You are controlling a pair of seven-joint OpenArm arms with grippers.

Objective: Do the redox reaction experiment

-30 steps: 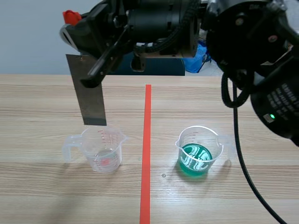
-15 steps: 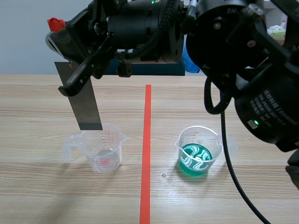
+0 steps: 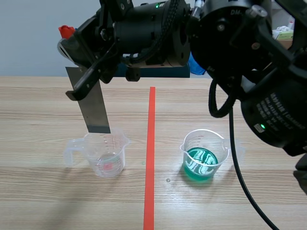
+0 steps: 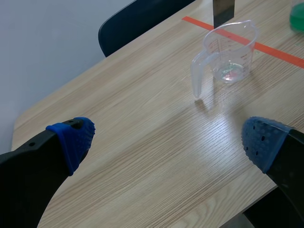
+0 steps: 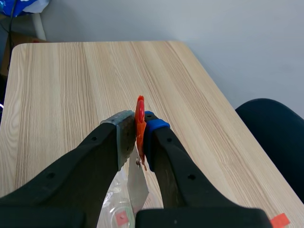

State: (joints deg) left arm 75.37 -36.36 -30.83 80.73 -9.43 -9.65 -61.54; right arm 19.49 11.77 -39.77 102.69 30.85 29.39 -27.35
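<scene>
The clear cup (image 3: 106,155) is barred from above by the metal strip (image 3: 94,108) hanging at its 12 o'clock rim; open table (image 3: 48,201) is left at 6 and 3 o'clock.

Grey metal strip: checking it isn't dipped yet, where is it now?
In the scene view the grey metal strip hangs from the right tool, left of the orange-red tape line, its lower end about at the rim of the clear plastic measuring cup.

Light wood table (image 3: 38,191), orange-red tape line (image 3: 150,143) down the middle. On it: clear measuring cup (image 3: 103,155) left of the line, green-liquid cup (image 3: 205,155) right of it, both upright.
</scene>
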